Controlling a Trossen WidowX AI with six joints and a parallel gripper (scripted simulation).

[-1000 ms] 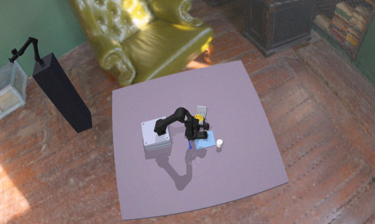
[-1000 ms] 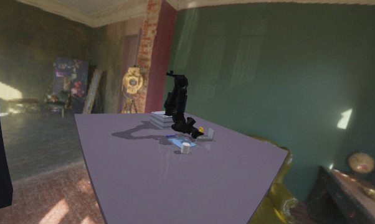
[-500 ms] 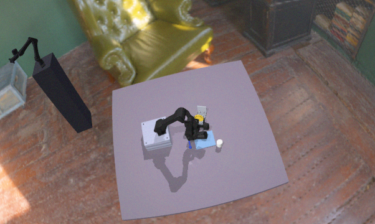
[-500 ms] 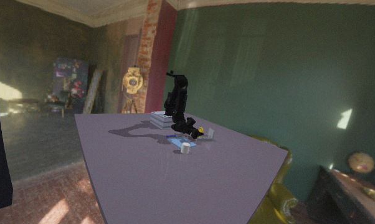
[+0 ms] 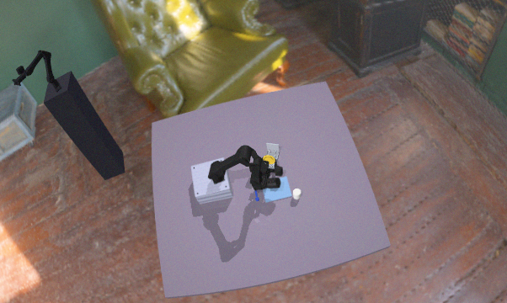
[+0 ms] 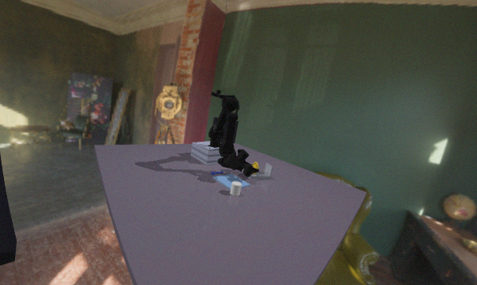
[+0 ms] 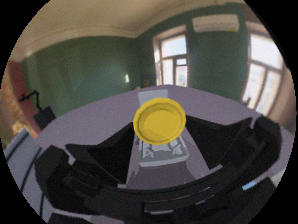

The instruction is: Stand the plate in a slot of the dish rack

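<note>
Wrist view has the yellow plate [image 5: 269, 159] [image 6: 255, 165] [image 7: 159, 121] between the fingers of the gripper [image 5: 269, 162] [image 6: 254, 169] [image 7: 158, 121], one finger at each side of its rim. The jaws stand wide, spread to the width of the plate and holding it by its edges. The plate's round, shallow inner face shows in this view, with nothing lying in it.

Beyond and below the plate is the pale grey dish rack [image 5: 273, 146] [image 6: 268, 170] [image 7: 162, 162], with a taller flat panel at one end and small rails along its low body. Seen from the top and exterior views, the plate is at the rack, toward the end away from that panel. Whether its lower edge sits down between two rails cannot be told, as the arm and the plate itself hide that spot. No other dish shows in the visible slots.

Near the rack, a light blue flat square [image 5: 279, 191] [image 6: 228, 181] lies on the mauve table [image 5: 312, 236] [image 6: 223, 237] [image 7: 210, 100]. Just beside the square stands a small white cylinder [image 5: 296, 194] [image 6: 235, 188]; it is too small to tell whether it is hollow. A thin blue item [image 5: 257, 196] [image 6: 216, 172] lies at the square's other side.
</note>
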